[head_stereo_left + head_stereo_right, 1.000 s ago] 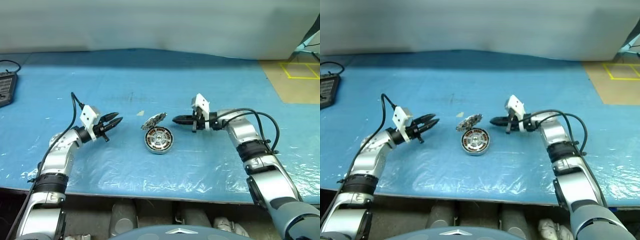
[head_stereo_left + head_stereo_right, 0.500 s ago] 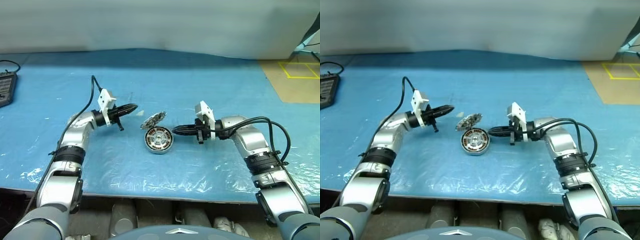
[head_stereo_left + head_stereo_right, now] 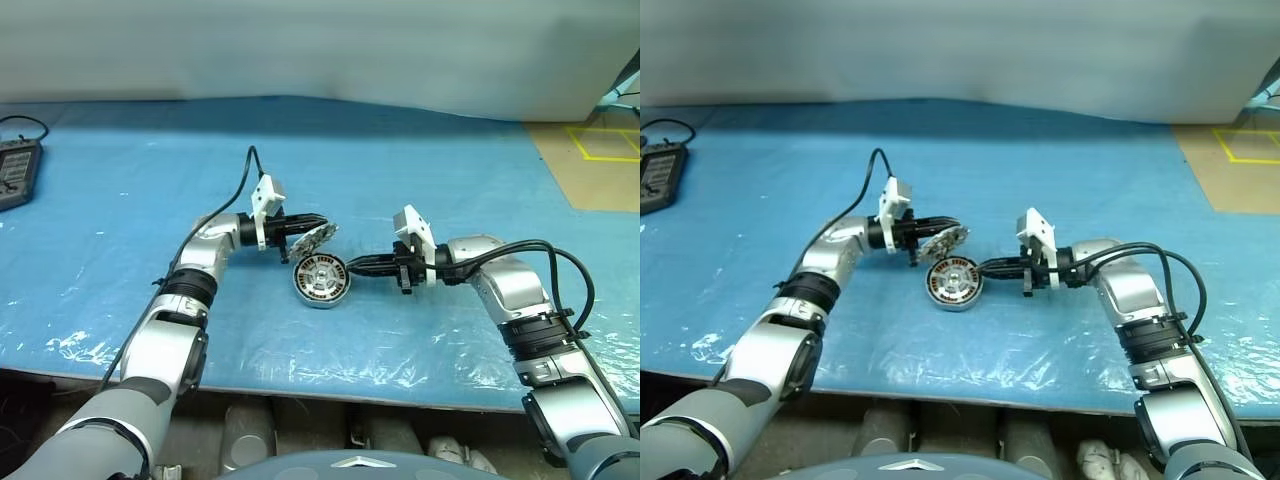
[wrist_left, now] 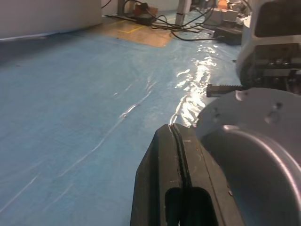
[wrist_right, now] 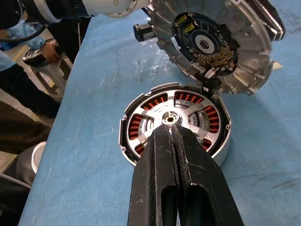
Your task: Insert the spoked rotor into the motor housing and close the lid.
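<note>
Black left fingers [image 4: 176, 155] pressed together, touching lid [image 4: 254, 155]; right fingers [image 5: 176, 155] likewise, empty.

This looks like a robotics lab or test workshop. A wide worktable [image 3: 150, 160] under blue plastic sheet takes most of the frame. At the upper right the table top is brown with yellow marking tape [image 3: 600, 140]. In the left wrist view, cables [image 4: 188, 30] lie on the table at the top.

A blue plastic sheet [image 3: 300, 140] covers the table below a grey wall [image 3: 320, 50].
</note>
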Action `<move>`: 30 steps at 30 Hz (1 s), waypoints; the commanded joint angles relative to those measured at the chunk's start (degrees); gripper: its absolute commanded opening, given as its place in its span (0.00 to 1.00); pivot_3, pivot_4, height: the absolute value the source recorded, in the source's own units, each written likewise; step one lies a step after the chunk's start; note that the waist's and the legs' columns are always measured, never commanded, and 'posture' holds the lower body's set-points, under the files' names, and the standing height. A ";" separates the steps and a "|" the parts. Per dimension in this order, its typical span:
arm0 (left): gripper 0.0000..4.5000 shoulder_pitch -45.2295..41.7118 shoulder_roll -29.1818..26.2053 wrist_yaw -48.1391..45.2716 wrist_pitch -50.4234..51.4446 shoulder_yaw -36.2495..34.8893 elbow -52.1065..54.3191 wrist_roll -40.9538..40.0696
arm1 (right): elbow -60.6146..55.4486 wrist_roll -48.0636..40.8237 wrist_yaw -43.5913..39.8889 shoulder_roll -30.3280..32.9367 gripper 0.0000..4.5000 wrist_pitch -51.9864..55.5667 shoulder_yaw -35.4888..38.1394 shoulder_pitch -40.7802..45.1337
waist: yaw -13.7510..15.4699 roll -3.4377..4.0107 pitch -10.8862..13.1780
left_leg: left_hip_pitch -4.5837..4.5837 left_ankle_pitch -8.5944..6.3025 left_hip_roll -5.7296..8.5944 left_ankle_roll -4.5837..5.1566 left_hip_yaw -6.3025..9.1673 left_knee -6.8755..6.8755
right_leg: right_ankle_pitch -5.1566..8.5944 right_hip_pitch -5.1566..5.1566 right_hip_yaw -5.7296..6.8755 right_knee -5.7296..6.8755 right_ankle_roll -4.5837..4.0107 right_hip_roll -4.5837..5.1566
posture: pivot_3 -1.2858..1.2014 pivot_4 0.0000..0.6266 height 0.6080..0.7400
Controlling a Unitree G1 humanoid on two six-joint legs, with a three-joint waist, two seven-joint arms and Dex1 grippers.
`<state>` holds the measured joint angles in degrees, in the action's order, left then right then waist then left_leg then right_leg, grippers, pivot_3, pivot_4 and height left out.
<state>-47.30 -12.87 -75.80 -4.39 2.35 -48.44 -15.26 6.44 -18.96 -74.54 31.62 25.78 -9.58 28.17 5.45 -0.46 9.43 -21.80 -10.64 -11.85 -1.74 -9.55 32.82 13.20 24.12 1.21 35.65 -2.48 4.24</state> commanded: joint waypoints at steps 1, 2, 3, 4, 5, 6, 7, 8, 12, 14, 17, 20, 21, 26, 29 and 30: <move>0.00 1.82 0.37 -3.73 3.68 1.10 6.22 -1.77 | -2.11 -1.47 -0.16 2.30 0.00 0.01 2.31 -0.82 | 0.11 0.00 0.00 | 0.00 0.00 0.00 0.00 0.00 0.00 | 0.00 0.00 0.00 0.00 0.00 0.00 | 0.52 0.24 1.00; 0.00 2.66 0.29 -4.59 4.97 1.58 7.83 -1.97 | -1.94 -1.47 -0.23 2.81 0.00 -0.09 2.45 -0.97 | 0.17 0.00 0.00 | 0.00 0.00 0.00 0.00 0.00 0.00 | 0.00 0.00 0.00 -0.01 0.00 0.01 | 0.52 0.24 1.00; 0.00 3.99 0.03 -5.64 6.54 2.44 10.04 -2.05 | -1.66 -1.44 -0.30 3.46 0.00 -0.36 2.65 -1.15 | 0.20 0.00 0.00 | -0.02 0.00 0.00 0.00 0.00 -0.02 | 0.00 0.00 0.00 -0.04 0.00 0.03 | 0.52 0.24 1.00; 0.00 5.43 -0.34 -6.66 7.90 3.41 12.23 -2.05 | -1.41 -1.43 -0.35 3.95 0.00 -0.59 2.81 -1.25 | 0.14 0.00 0.00 | -0.01 0.00 0.00 0.00 0.00 -0.04 | 0.00 0.00 0.00 -0.06 0.00 0.03 | 0.52 0.24 1.00; 0.00 6.95 -0.78 -7.52 9.22 4.44 14.49 -2.01 | -1.24 -1.40 -0.28 4.32 0.00 -0.78 2.93 -1.32 | 0.11 0.00 0.00 | -0.01 0.00 -0.01 0.00 0.00 -0.06 | 0.00 0.00 0.00 -0.09 0.00 0.03 | 0.52 0.24 1.00; 0.00 7.96 -1.12 -8.00 10.19 5.06 16.08 -2.00 | -1.14 -1.39 -0.17 4.49 0.00 -0.87 2.96 -1.32 | 0.07 0.00 0.00 | -0.01 0.00 -0.01 0.00 0.00 -0.09 | 0.00 0.00 0.00 -0.11 0.00 0.03 | 0.52 0.24 1.00; 0.00 9.29 -1.65 -8.44 10.69 6.03 17.70 -1.55 | -1.09 -1.35 0.05 4.54 0.00 -0.95 3.01 -1.29 | 0.03 0.00 0.00 | 0.00 -0.01 -0.02 0.01 0.00 -0.11 | 0.00 0.01 0.00 -0.11 0.00 0.02 | 0.52 0.24 1.00; 0.00 10.40 -2.14 -8.72 10.94 6.85 18.99 -1.10 | -1.08 -1.31 0.25 4.52 0.00 -1.01 3.07 -1.28 | -0.01 0.00 0.00 | 0.00 -0.01 -0.01 0.01 0.00 -0.11 | 0.00 0.01 0.01 -0.11 0.00 0.01 | 0.52 0.24 1.00; 0.00 14.15 -4.61 -9.00 9.95 9.88 21.68 1.30 | -1.55 -1.43 1.12 3.93 0.00 -0.80 3.13 -1.09 | 0.03 0.01 0.01 | 0.02 -0.01 -0.03 0.01 0.00 -0.12 | 0.01 0.01 0.01 -0.11 0.00 0.01 | 0.52 0.24 1.00; 0.00 15.64 -5.39 -8.48 9.54 10.47 22.73 1.73 | -2.27 -1.80 1.29 3.56 0.00 -0.43 2.86 -1.33 | 0.03 0.02 0.00 | 0.03 -0.01 -0.04 0.00 0.00 -0.11 | 0.01 0.00 0.00 -0.11 0.00 0.02 | 0.52 0.24 1.00; 0.00 16.95 -6.11 -7.49 8.48 11.11 23.28 2.38 | -2.58 -1.85 1.37 2.98 0.00 -0.42 2.36 -1.65 | 0.03 0.04 -0.01 | 0.06 -0.03 -0.04 -0.02 0.00 -0.12 | 0.01 -0.02 -0.01 -0.11 0.00 0.03 | 0.52 0.24 1.00; 0.00 18.06 -6.24 -6.09 7.38 11.18 23.59 2.63 | -1.92 -1.48 1.63 1.89 0.00 -1.08 1.81 -1.24 | 0.01 0.04 -0.02 | 0.08 -0.11 -0.04 -0.17 0.00 -0.12 | 0.01 -0.04 -0.01 -0.11 0.00 0.03 | 0.52 0.24 1.00; 0.00 18.35 -6.11 -5.45 7.45 10.84 23.92 2.22 | -1.87 -1.48 1.64 1.60 0.00 -1.18 1.70 -1.06 | 0.00 0.05 -0.02 | 0.10 -0.12 -0.04 -0.17 0.00 -0.12 | 0.01 -0.04 -0.02 -0.11 0.00 0.02 | 0.52 0.24 1.00; 0.00 19.73 -6.13 -0.73 7.66 7.97 26.91 0.58 | 0.14 -0.80 4.39 -1.74 0.00 -4.40 2.52 1.00 | -0.17 0.05 -0.02 | 0.11 -0.12 -0.03 -0.18 -0.01 -0.12 | 0.01 -0.05 -0.04 -0.11 0.00 0.02 | 0.52 0.24 1.00; 0.00 21.97 -6.93 1.75 8.50 5.59 31.44 -1.57 | 1.01 -0.95 5.73 -3.81 0.00 -6.24 2.99 2.03 | -0.39 0.06 -0.02 | 0.14 -0.12 -0.03 -0.19 -0.02 -0.12 | 0.01 -0.04 -0.04 -0.05 0.00 0.01 | 0.52 0.24 1.00; 0.00 23.20 -7.33 1.81 8.53 4.83 33.65 -2.75 | 1.09 -0.96 5.70 -4.21 0.00 -6.92 2.92 2.11 | -0.41 0.06 -0.02 | 0.14 -0.12 -0.04 -0.19 -0.01 -0.14 | 0.01 -0.04 -0.03 -0.06 0.00 0.01 | 0.52 0.24 1.00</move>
<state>-25.65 -18.96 -74.84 3.71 9.10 -18.04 -16.45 7.94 -19.35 -69.17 27.51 20.70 -8.02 29.39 5.04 -0.40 9.41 -21.67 -10.76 -11.89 -1.94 -9.57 32.68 13.21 24.08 1.17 35.55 -2.47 4.25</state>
